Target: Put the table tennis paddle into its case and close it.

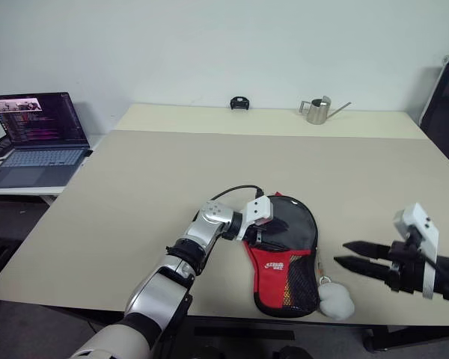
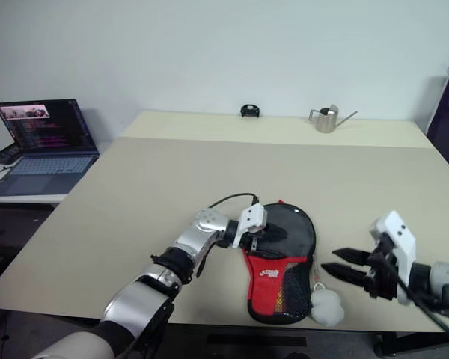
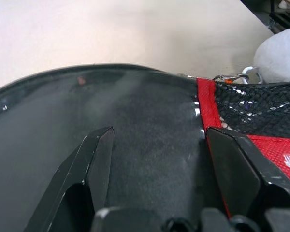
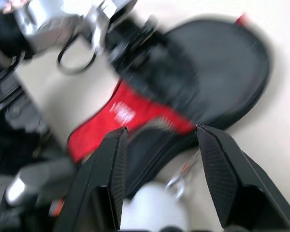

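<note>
1. Beige tabletop (image 1: 172,194) stands against a white wall, with an open laptop (image 1: 37,138) on a side desk and a small metal watering can (image 1: 318,110) at the far edge.
2. Paddle-shaped black fabric case with a red panel and mesh pocket (image 1: 284,254) lies near the front edge, a white ball (image 1: 335,303) clipped just beside it.
3. Left gripper (image 1: 271,232) rests over the case's round black part, fingers (image 3: 94,159) spread and holding nothing.
4. Right gripper (image 1: 352,256) hovers to the case's right, apart from it, jaws parted and empty.

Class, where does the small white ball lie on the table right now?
In the left eye view the white ball lies near the table's front edge, beside the case's narrow red end and clipped to it, with the right tool nearby.
</note>
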You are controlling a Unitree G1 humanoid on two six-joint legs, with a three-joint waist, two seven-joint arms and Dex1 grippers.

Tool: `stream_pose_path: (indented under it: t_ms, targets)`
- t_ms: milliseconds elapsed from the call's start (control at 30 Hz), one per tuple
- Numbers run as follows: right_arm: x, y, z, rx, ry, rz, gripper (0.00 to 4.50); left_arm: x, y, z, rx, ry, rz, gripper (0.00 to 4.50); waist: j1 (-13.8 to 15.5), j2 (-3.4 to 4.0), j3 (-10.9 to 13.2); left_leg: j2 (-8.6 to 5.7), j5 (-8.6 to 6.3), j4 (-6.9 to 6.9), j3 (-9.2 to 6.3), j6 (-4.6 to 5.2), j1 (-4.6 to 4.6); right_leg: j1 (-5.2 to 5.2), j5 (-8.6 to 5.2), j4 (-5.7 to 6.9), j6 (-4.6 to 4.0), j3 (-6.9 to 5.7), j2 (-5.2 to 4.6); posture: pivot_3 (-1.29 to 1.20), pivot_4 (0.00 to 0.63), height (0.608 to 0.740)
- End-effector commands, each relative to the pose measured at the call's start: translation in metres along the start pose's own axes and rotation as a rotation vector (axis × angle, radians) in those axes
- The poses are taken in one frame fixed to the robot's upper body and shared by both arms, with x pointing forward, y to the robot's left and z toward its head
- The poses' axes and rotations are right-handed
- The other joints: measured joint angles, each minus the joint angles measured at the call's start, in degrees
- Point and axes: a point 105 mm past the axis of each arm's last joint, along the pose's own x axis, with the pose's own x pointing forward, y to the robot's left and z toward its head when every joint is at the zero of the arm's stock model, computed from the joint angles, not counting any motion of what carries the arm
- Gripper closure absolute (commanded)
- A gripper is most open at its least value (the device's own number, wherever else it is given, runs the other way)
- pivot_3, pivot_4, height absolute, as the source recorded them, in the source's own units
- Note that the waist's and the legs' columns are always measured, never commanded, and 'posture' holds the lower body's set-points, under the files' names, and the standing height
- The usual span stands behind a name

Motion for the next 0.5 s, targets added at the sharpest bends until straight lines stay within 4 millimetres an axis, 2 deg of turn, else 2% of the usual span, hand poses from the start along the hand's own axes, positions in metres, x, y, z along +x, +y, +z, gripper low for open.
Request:
stream_pose_path:
  t_ms: [33,100,200,333,367,500]
  targets:
    - [0.004,0.017,-0.006,-0.036,0.024,0.046,2.09,0.003,0.003,0.004,0.03,-0.003,0.006,1.18,0.03,-0.02,0.0,-0.01,0.0,0.0,-0.01,0.0,0.03,0.04,0.0,0.0,0.01,-0.01,0.0,0.0,0.15,0.74]
    - [0.006,0.017,-0.015,-0.012,0.049,0.045,2.09,0.005,0.003,0.005,0.03,-0.005,0.008,1.18,0.02,-0.02,0.01,-0.01,0.0,0.0,-0.04,0.01,0.09,0.11,0.0,-0.02,0.01,-0.03,0.02,0.0,0.15,0.74]
    - [0.006,0.011,-0.028,0.015,0.086,0.012,1.53,0.005,0.003,0.005,0.031,-0.009,0.008,1.18,0.02,-0.03,0.01,-0.06,0.0,0.0,-0.04,0.01,0.1,0.13,0.0,-0.03,0.02,-0.03,0.03,0.0,0.15,0.74]
    - [0.006,0.008,-0.037,0.026,0.104,-0.013,0.21,0.003,0.002,0.003,0.031,-0.008,0.01,1.18,-0.02,-0.03,0.01,-0.06,0.01,0.0,-0.04,0.02,0.12,0.13,0.0,-0.01,0.02,-0.02,0.03,0.0,0.15,0.74]
    - [0.007,0.006,-0.04,0.031,0.103,-0.028,0.02,0.003,0.002,0.003,0.03,-0.007,0.011,1.18,-0.01,-0.04,0.02,-0.06,0.01,0.0,-0.04,0.02,0.13,0.14,0.0,-0.01,0.02,-0.03,0.03,0.0,0.15,0.74]
    - [0.016,-0.004,-0.053,0.043,0.107,-0.081,0.02,0.002,0.002,0.002,0.031,-0.006,0.014,1.18,-0.06,-0.05,0.02,-0.06,0.01,0.0,-0.05,0.02,0.18,0.2,0.0,-0.02,0.02,-0.03,0.03,0.0,0.15,0.74]
